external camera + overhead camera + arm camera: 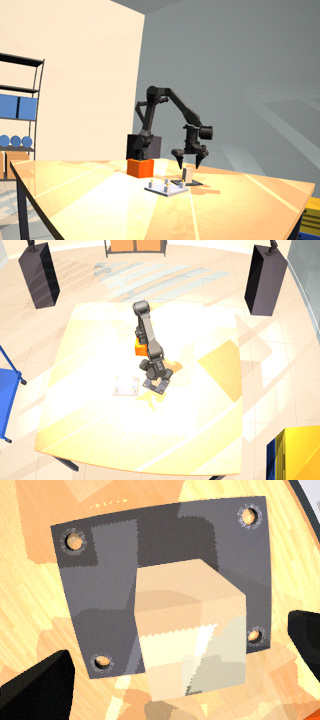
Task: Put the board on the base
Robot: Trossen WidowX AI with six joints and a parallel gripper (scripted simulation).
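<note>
On the sunlit bench [180, 446] [103, 211], a hand [189, 168], fingers apart, hovered above the stiff-looking board's [162, 389] [195, 183] [110, 590] square handle [155, 381] [187, 175] [190, 625], likely the best grip.

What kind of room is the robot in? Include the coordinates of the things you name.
Probably a robot workshop or lab: a black robot arm [152, 343] [178, 100] on a table [90, 426] [90, 206], shelves [38, 90] with blue boxes [27, 108], and a blue cart [6, 397].

Top steep, exterior low, wrist close; board shared.
</note>
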